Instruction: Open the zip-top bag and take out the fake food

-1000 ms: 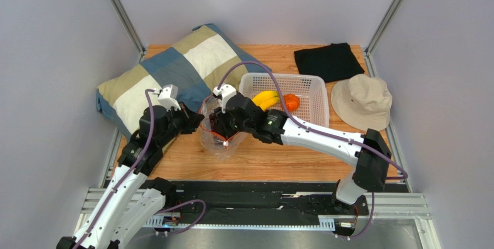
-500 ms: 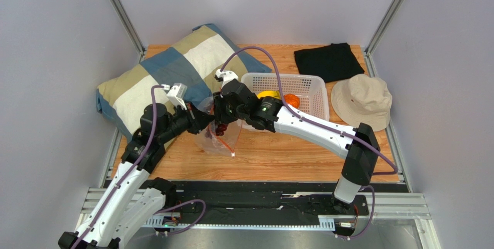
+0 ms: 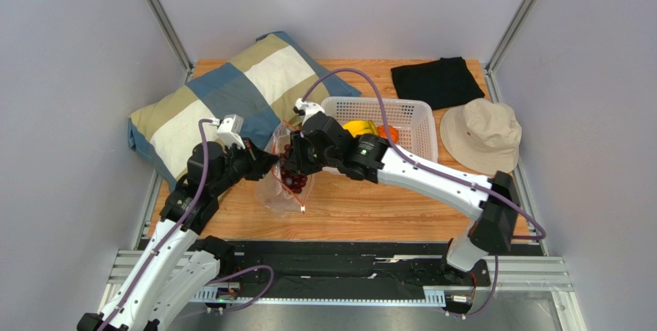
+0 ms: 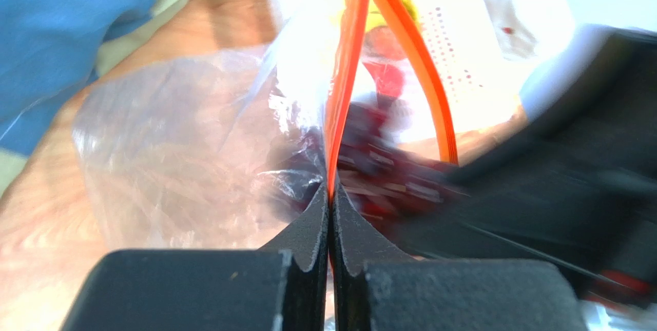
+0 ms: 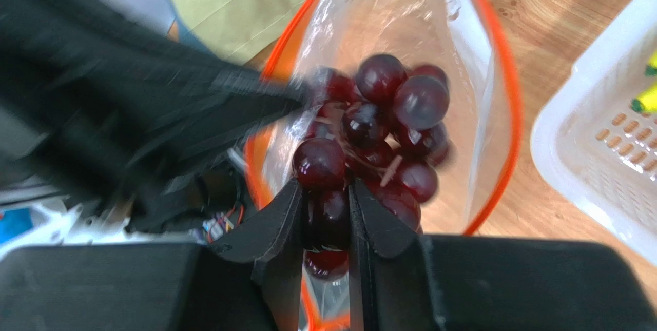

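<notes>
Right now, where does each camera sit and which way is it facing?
Top external: above and behind the bases, looking down on the table; both arms show.
Left wrist: looks along the left tool, pinching the zip-top bag rim.
Right wrist: looks into the bag's mouth; right tool grips the grape bunch.
Shared: the bag's orange zipper.

The zip-top bag (image 3: 276, 190), grape bunch (image 3: 293, 171) at its mouth, sits left of the basket (image 3: 410, 105), before the pillow (image 3: 227, 96). A hat (image 3: 480, 135) lies right of the basket.
</notes>
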Motion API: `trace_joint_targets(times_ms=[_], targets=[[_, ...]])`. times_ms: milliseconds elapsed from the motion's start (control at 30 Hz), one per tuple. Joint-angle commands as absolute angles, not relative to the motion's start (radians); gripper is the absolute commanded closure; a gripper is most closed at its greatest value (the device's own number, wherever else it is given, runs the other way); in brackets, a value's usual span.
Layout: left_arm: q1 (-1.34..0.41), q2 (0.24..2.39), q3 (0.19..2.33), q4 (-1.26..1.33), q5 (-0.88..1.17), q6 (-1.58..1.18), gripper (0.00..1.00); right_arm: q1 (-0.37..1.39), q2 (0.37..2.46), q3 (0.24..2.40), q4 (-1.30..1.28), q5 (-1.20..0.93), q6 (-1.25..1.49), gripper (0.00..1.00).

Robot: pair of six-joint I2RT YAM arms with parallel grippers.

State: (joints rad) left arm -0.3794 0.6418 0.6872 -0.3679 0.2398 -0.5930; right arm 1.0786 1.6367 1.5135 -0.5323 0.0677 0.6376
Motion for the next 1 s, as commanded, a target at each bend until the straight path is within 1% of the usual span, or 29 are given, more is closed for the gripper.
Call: trace_joint_targets(times_ms=[0, 133, 233, 300, 367, 500, 600, 800, 967], targets=[[-0.382, 0.653, 0.701, -0.419, 0.094, -0.617, 1.00, 1.095, 1.451, 1.454, -0.472, -0.044, 0.569, 0.89], [-0.382, 0.661, 0.699, -0.396, 0.089, -0.623, 1.00, 1.095, 1.387, 1.424, -0.477, -0.037, 0.512, 0.89], [-0.382, 0.679, 0.703, -0.402, 0.104, -0.623, 1.00, 1.091, 1.327, 1.402, -0.407, 0.039, 0.477, 0.88], [-0.382, 0.680, 0.701, -0.402, 0.110, -0.626, 1.00, 1.068, 1.324, 1.423, -0.371, 0.064, 0.462, 0.88], [-0.382, 0.672, 0.703, -0.411, 0.106, -0.626, 1.00, 1.039, 1.342, 1.513, -0.438, 0.084, 0.469, 0.87], [-0.382, 0.664, 0.727, -0.457, 0.066, -0.620, 1.00, 0.921, 1.330, 1.560, -0.462, 0.089, 0.472, 0.87], [-0.382, 0.675, 0.741, -0.465, 0.066, -0.617, 1.00, 0.835, 1.310, 1.548, -0.506, 0.158, 0.453, 0.87], [-0.382, 0.678, 0.764, -0.471, 0.042, -0.607, 1.00, 0.663, 1.285, 1.428, -0.581, 0.351, 0.381, 0.86], [-0.382, 0.707, 0.769, -0.465, 0.049, -0.606, 1.00, 0.502, 1.327, 1.338, -0.629, 0.350, 0.387, 0.86]])
